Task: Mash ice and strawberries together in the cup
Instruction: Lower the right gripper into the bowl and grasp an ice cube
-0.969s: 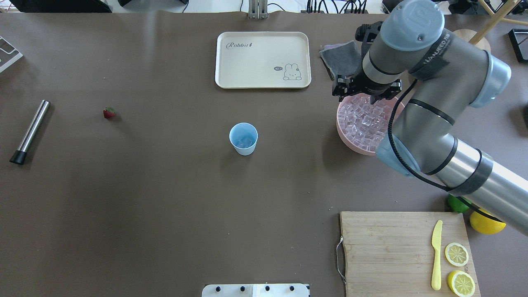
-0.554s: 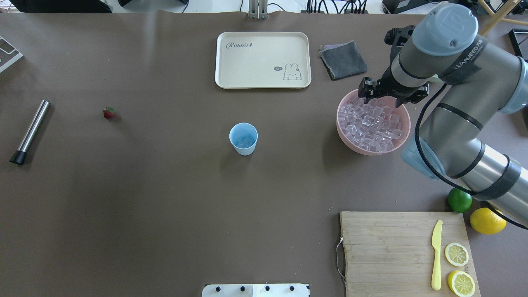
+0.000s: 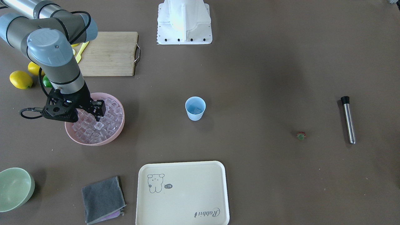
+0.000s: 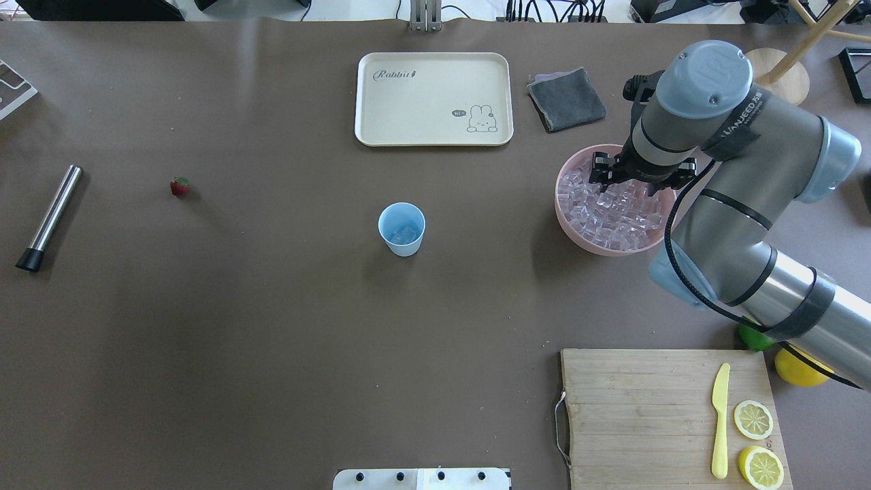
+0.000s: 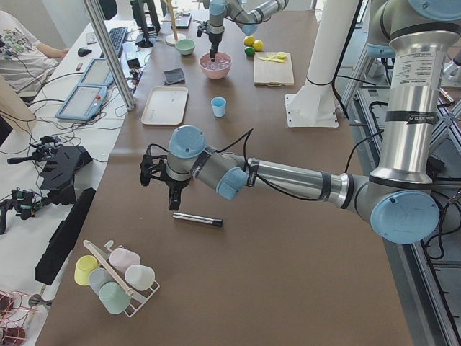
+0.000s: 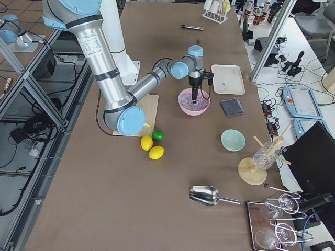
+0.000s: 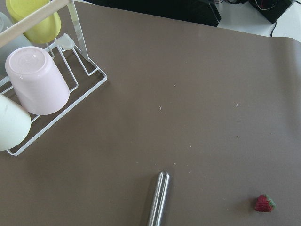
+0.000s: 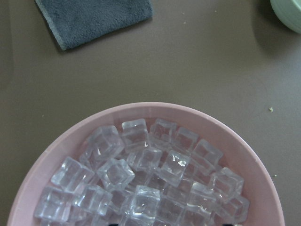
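Note:
The light-blue cup (image 4: 401, 228) stands upright mid-table, also in the front view (image 3: 195, 108), with a few ice cubes (image 4: 403, 235) inside. Many more ice cubes (image 8: 141, 183) fill the pink bowl (image 4: 566, 221). My right gripper (image 4: 634, 184) hangs open just over this ice (image 3: 100, 125), holding nothing. The strawberry (image 4: 180, 186) lies far left on the table, also in the left wrist view (image 7: 265, 203). A steel muddler (image 4: 49, 218) lies beyond it. My left gripper (image 5: 173, 198) hovers above the muddler (image 5: 198, 218); it is wide open.
A cream tray (image 4: 433, 99) and a grey cloth (image 4: 566, 99) lie at the far side. A cutting board (image 4: 639, 415) with a yellow knife and lemon slices is near right, with a lime and lemons beside it. A pale green bowl (image 3: 12, 189) and a cup rack (image 7: 33, 80) stand at the table ends.
My right gripper moved right from the bowl's far-left rim, then came down over the ice in the pink bowl. Cup, strawberry and muddler have not moved.

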Available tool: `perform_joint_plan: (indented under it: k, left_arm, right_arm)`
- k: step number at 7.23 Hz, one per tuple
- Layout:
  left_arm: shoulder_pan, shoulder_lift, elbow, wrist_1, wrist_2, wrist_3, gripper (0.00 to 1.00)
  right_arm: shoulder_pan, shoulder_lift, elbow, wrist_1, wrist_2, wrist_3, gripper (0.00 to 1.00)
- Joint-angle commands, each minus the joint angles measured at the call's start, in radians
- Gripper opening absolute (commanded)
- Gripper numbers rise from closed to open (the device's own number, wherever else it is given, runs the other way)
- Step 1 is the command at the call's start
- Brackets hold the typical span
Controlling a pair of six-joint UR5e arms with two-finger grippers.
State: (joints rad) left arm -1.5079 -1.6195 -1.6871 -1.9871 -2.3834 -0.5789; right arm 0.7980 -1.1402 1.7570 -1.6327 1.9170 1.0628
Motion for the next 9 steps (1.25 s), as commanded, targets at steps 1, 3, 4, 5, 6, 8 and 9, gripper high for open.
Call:
perform_joint_plan:
  k: [1, 3, 4, 5, 6, 8, 9]
  left_arm:
    - [0.000, 0.001, 0.003, 0.001, 0.001, 0.002, 0.97]
    - [0.000, 0.003, 0.001, -0.001, 0.001, 0.001, 0.97]
    - [0.000, 0.003, -0.002, -0.001, 0.001, -0.001, 0.97]
    - [0.000, 0.003, -0.002, -0.001, 0.001, -0.001, 0.97]
    - [0.000, 0.001, 0.004, -0.001, 0.003, 0.002, 0.97]
    - [0.002, 0.000, 0.004, -0.001, 0.003, 0.001, 0.97]
    - [0.002, 0.000, 0.001, -0.001, 0.003, -0.001, 0.97]
  right_arm:
    - [-0.017, -0.001, -0.061, 0.111, -0.003, 0.003, 0.75]
    - [-0.020, -0.004, -0.103, 0.200, 0.000, 0.008, 0.72]
    - [-0.020, -0.006, -0.105, 0.200, 0.000, 0.008, 0.72]
    - [-0.022, -0.009, -0.100, 0.201, 0.002, 0.008, 0.71]
    - [-0.022, -0.009, -0.102, 0.201, 0.004, 0.008, 0.68]
    - [-0.022, -0.012, -0.105, 0.201, 0.002, 0.008, 0.64]
    - [-0.022, -0.012, -0.108, 0.201, 0.000, 0.008, 0.62]
